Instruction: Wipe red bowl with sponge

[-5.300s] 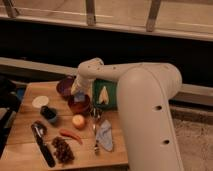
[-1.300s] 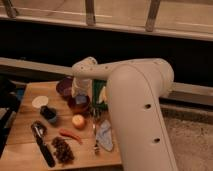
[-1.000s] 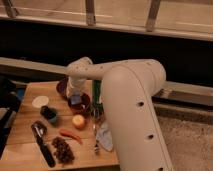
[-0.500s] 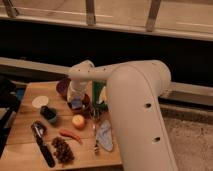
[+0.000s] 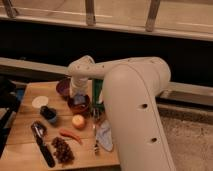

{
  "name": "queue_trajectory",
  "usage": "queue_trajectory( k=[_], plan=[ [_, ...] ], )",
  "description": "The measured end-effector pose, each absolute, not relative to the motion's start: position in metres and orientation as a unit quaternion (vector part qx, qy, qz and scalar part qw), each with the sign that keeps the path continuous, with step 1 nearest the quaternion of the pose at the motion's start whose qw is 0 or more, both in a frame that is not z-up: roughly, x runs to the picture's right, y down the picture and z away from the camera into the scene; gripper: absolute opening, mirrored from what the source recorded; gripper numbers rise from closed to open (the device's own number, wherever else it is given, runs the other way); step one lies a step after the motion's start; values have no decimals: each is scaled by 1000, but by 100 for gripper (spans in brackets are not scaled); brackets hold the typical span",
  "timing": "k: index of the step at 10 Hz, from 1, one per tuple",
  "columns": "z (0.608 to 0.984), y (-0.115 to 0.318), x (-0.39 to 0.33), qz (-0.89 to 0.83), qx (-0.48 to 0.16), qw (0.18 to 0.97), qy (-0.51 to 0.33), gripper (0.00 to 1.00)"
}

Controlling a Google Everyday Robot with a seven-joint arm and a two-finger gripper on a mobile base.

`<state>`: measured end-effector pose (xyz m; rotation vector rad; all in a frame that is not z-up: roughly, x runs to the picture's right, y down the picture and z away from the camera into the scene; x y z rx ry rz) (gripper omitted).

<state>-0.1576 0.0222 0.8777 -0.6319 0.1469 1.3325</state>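
The red bowl (image 5: 80,105) stands on the wooden table (image 5: 25,145), just in front of the dull purple bowl (image 5: 63,88). My gripper (image 5: 78,96) hangs off the white arm's wrist, right above the red bowl's rim and inside, and covers much of the bowl. The sponge shows between the fingers under the gripper.
A small dark and blue object (image 5: 48,114) and a white disc (image 5: 40,101) lie left of the red bowl. In front are an orange (image 5: 78,121), a red chili (image 5: 70,134), dark grapes (image 5: 62,149), a black-handled tool (image 5: 42,144) and a pale cloth (image 5: 105,136). My bulky white arm (image 5: 132,115) fills the right side.
The wrist has swung a little left and back over the red bowl while staying low above it. Nothing else on the table has moved.
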Motion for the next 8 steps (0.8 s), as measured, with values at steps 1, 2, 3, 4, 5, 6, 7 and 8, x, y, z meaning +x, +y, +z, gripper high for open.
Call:
queue_trajectory(
  k=[1, 2, 3, 4, 5, 6, 7, 8],
  plan=[
    [880, 22, -168, 600, -292, 742, 65, 10],
    [880, 24, -173, 596, -296, 744, 63, 10],
    [879, 29, -176, 592, -302, 745, 63, 10],
    [877, 37, -176, 586, -309, 746, 65, 10],
    [872, 44, -179, 580, -314, 748, 67, 10],
    [868, 50, -173, 582, -314, 746, 72, 10],
    [865, 50, -156, 591, -306, 742, 78, 10],
    [865, 47, -147, 597, -300, 740, 81, 10]
  ],
)
